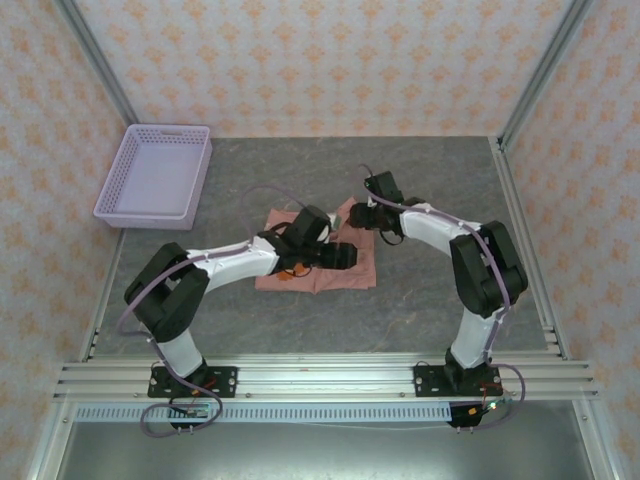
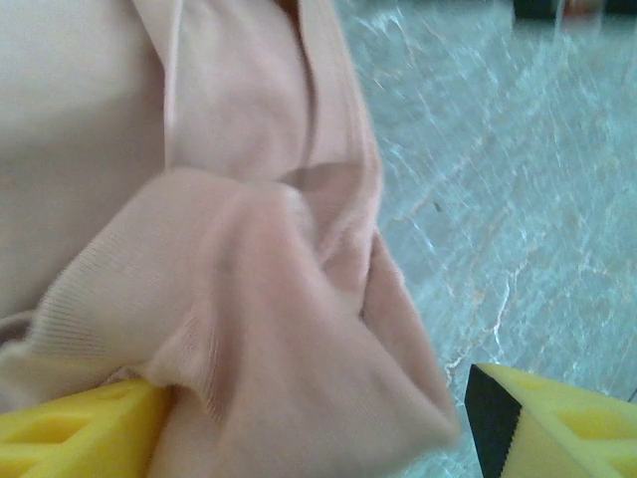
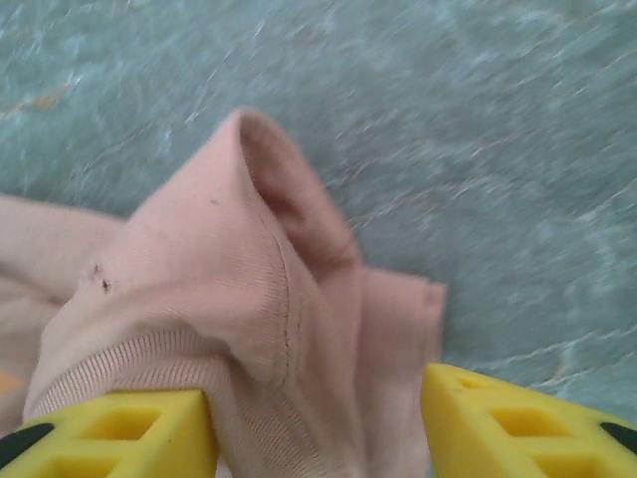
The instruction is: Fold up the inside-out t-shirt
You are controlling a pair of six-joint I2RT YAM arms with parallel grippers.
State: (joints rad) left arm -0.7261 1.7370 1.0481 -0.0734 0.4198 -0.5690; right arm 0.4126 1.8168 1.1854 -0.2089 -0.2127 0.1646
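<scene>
Both arms cover t-shirt point(image 1: 318, 268), left end effector point(image 2: 318, 423) open around bunched cloth and right end effector point(image 3: 318, 423) closing on bunched cloth

One soft salmon-pink cloth t-shirt point(image 1: 318, 272) lies on one grey stone-patterned tabletop point(image 1: 420, 300). One pale lilac plastic lattice basket point(image 1: 155, 173) sits at the table's far left corner. Two white-and-black robot arms reach over the table, one left arm point(image 1: 225, 268) and one right arm point(image 1: 445, 235). Each wrist view shows two yellow plastic fingers point(image 2: 80, 433) point(image 3: 114, 433), four in all, with a bunch of pink cloth between each pair.
</scene>
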